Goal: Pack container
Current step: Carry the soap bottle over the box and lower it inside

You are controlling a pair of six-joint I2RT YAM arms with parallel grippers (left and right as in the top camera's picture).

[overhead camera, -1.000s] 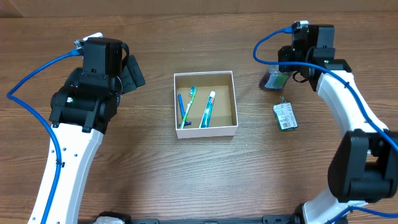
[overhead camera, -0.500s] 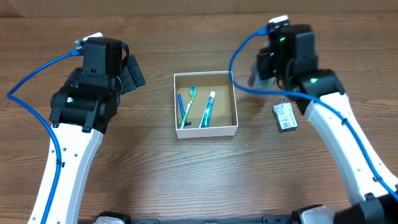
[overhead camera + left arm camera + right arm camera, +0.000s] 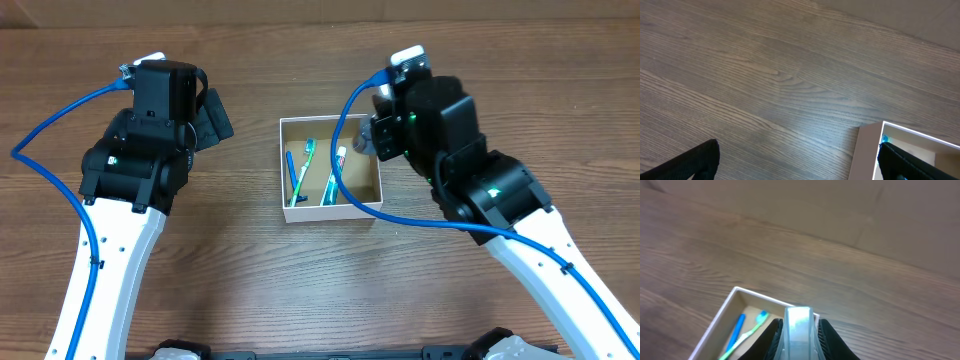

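Note:
The container is a square white box with a brown floor at the table's middle. In it lie a blue razor, a green toothbrush and a toothpaste tube. My right gripper is shut on a small translucent bottle and holds it above the container's right rim. The blue razor and the green toothbrush also show in the right wrist view. My left gripper is open and empty, left of the container.
The right arm reaches across the table's right half and covers the spot where a white-and-green packet lay. Bare wood lies around the container on the left and front.
My right gripper has moved left from the far right of the table, carrying the bottle, to above the container's right rim. The packet is now hidden under the arm. The left arm is still.

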